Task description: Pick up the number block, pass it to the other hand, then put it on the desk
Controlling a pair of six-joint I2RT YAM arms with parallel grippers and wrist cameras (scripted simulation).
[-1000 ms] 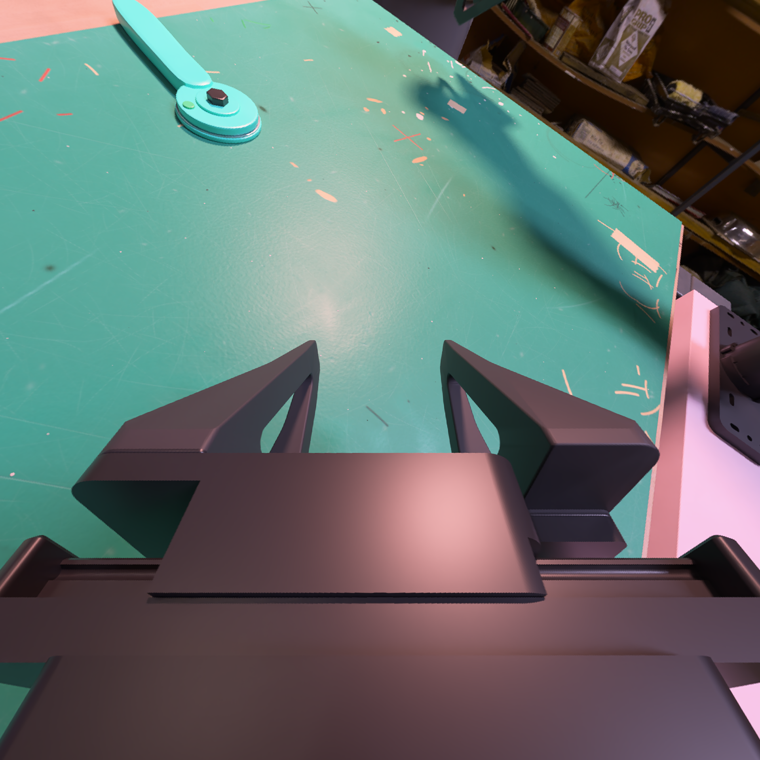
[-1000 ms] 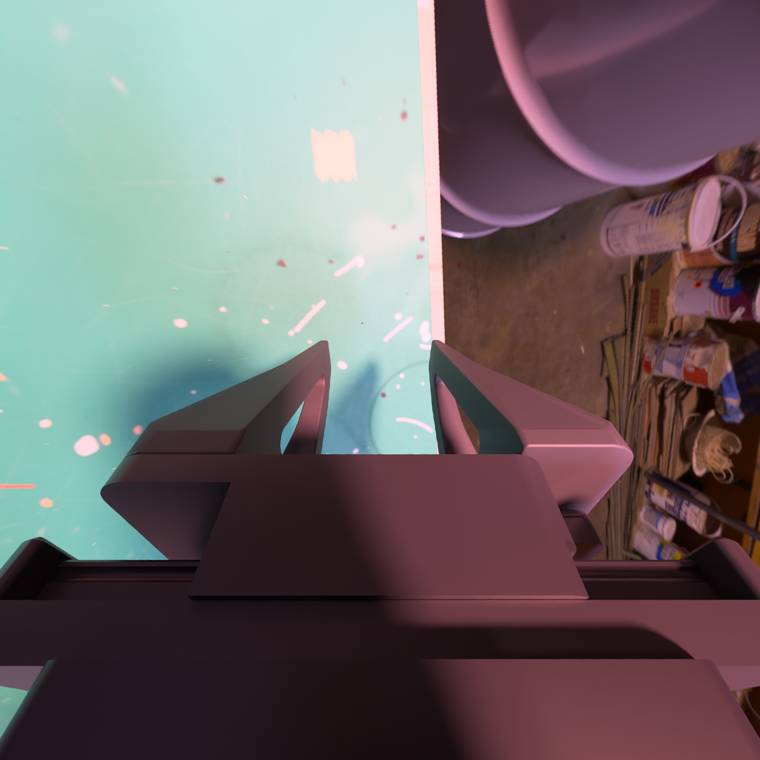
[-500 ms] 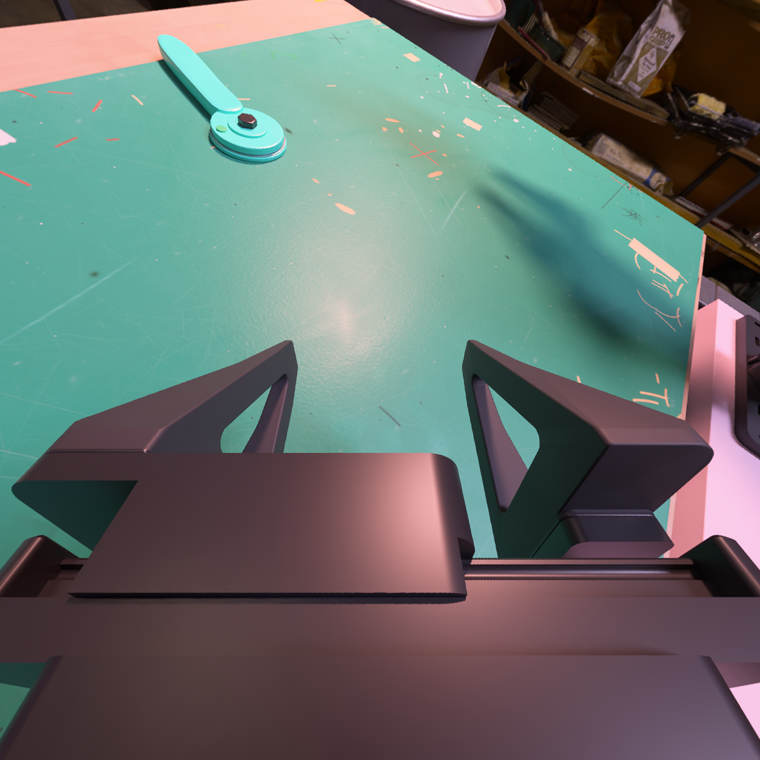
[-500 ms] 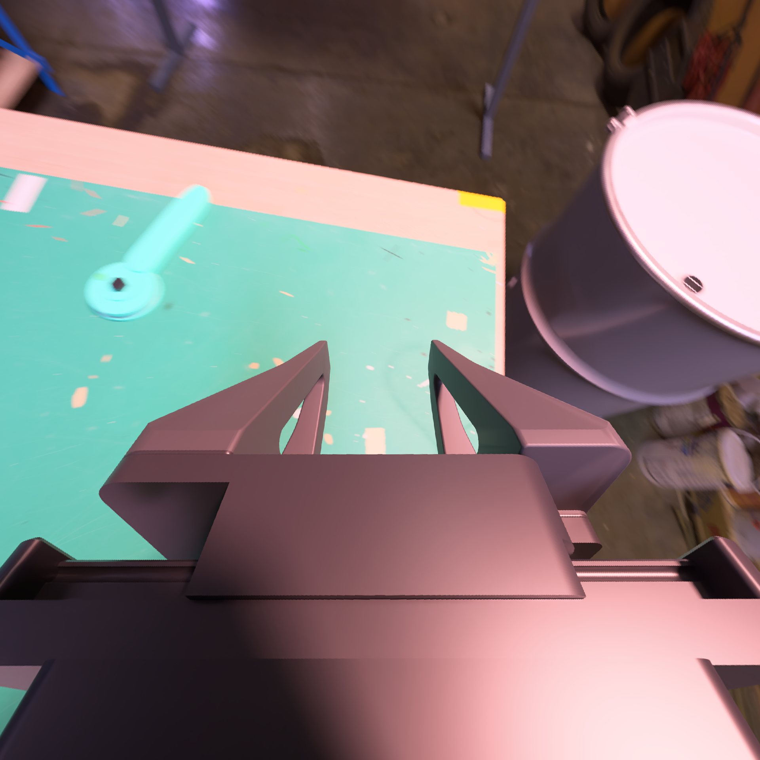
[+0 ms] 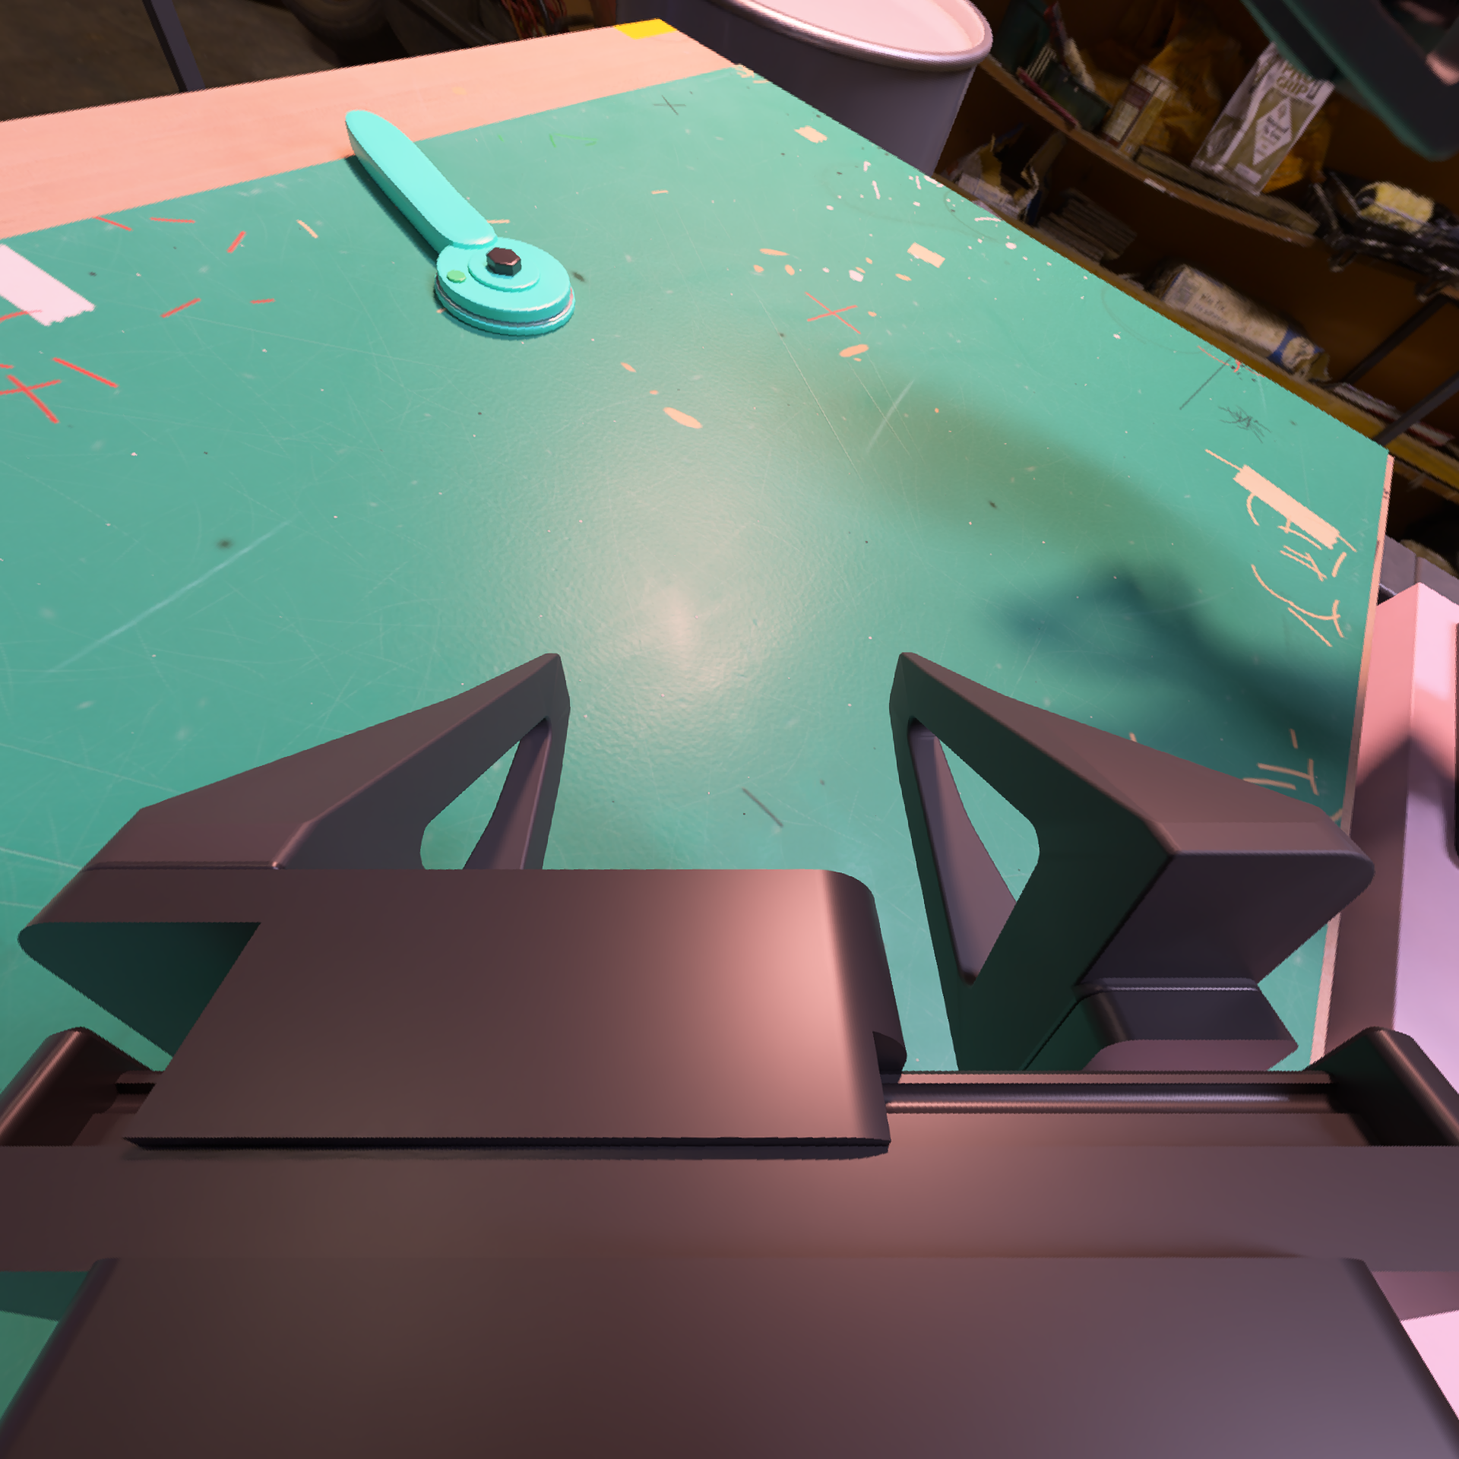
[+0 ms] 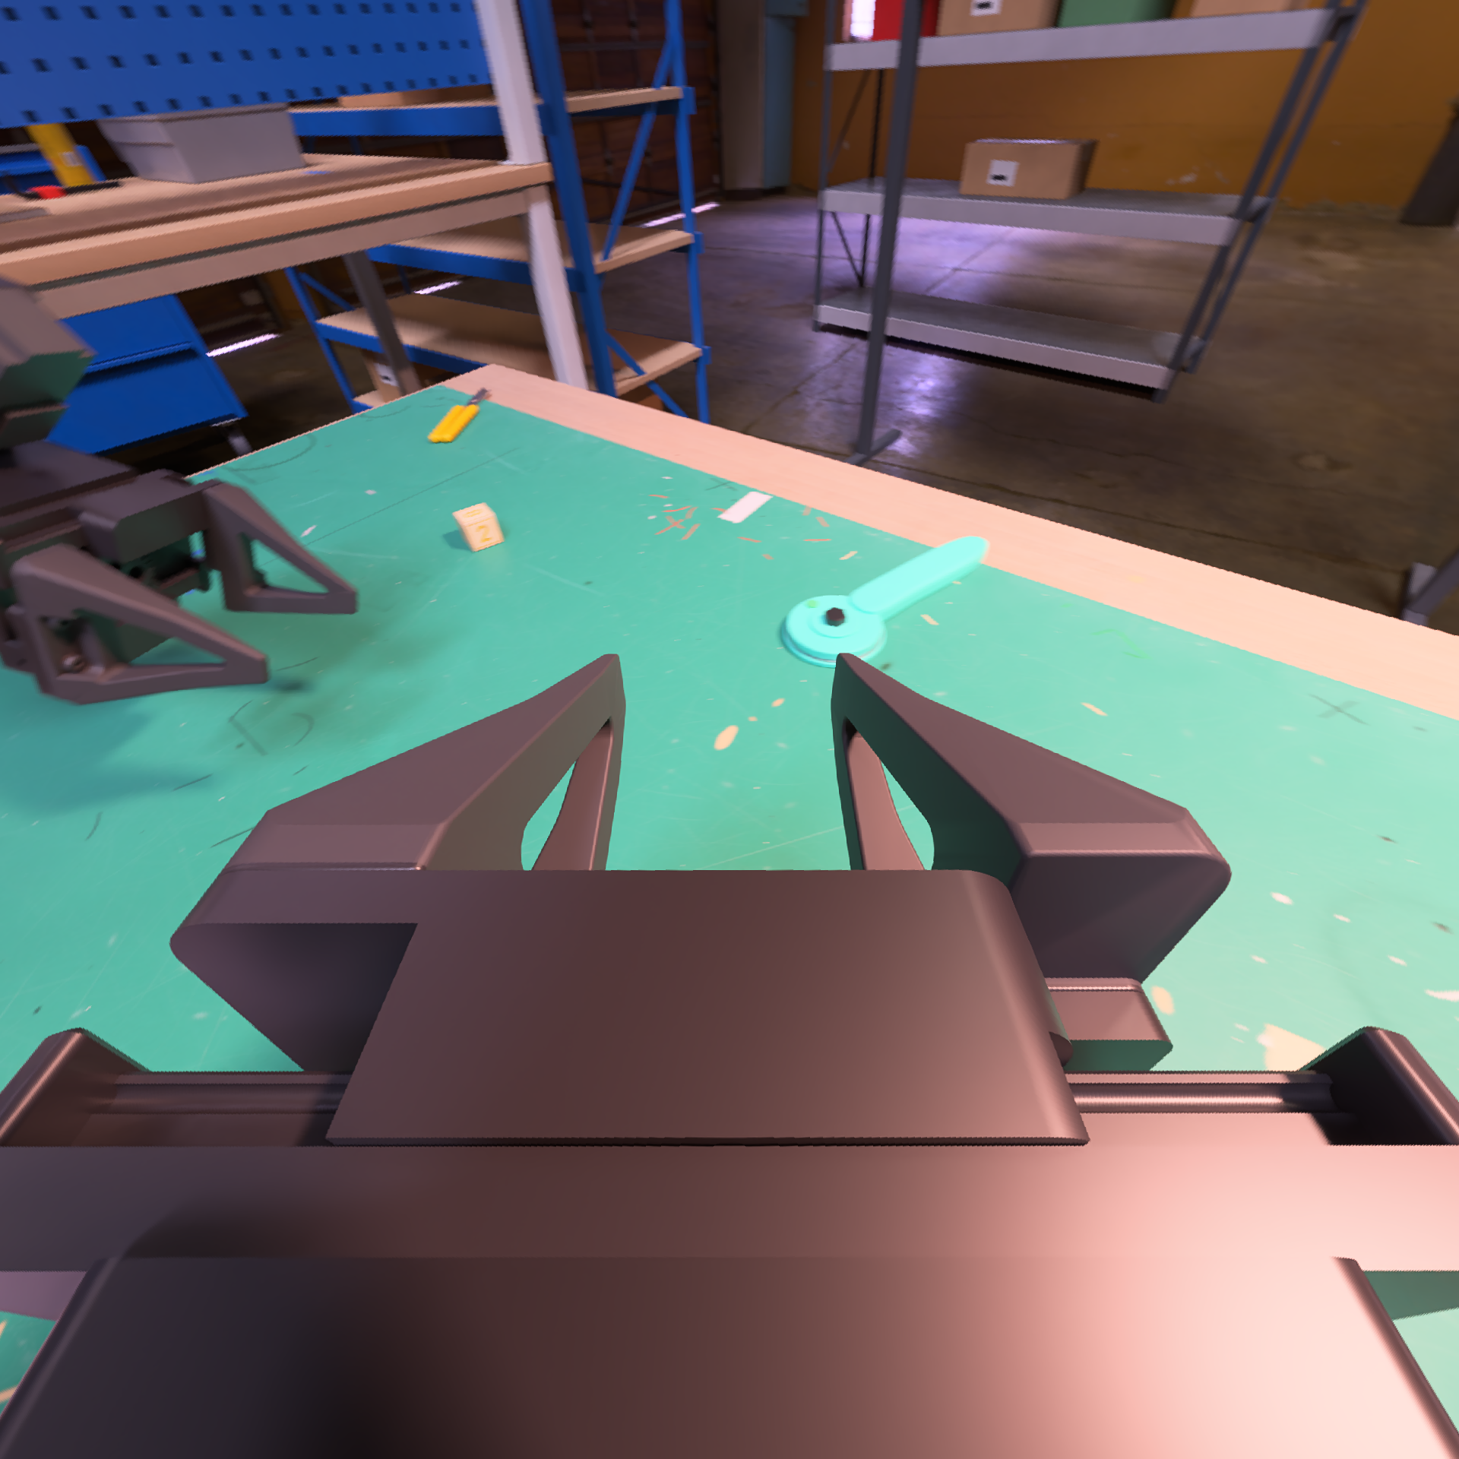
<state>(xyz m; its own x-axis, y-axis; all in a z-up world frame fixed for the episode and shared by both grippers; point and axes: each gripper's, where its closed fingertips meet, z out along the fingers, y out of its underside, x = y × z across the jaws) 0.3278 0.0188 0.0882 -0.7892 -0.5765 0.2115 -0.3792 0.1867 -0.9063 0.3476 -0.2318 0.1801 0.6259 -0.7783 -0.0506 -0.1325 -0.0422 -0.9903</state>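
The number block (image 6: 478,526), a small cream cube, sits on the green mat (image 6: 553,631) left of centre in the right wrist view. It does not show in the left wrist view. My left gripper (image 5: 726,671) is open and empty above the mat. It also shows in the right wrist view (image 6: 308,631) at the left, short of the block. My right gripper (image 6: 726,671) is open and empty, raised above the mat.
A turquoise rotary cutter (image 5: 474,253) (image 6: 860,608) lies on the mat near the far edge. A yellow tool (image 6: 454,421) lies at the far corner. A grey drum (image 5: 860,47) stands beyond the desk. Shelves stand behind.
My left jaws have opened wider and the gripper has pulled back. My right gripper has swung up from the mat's edge to face across the desk, bringing the block and the left gripper into view.
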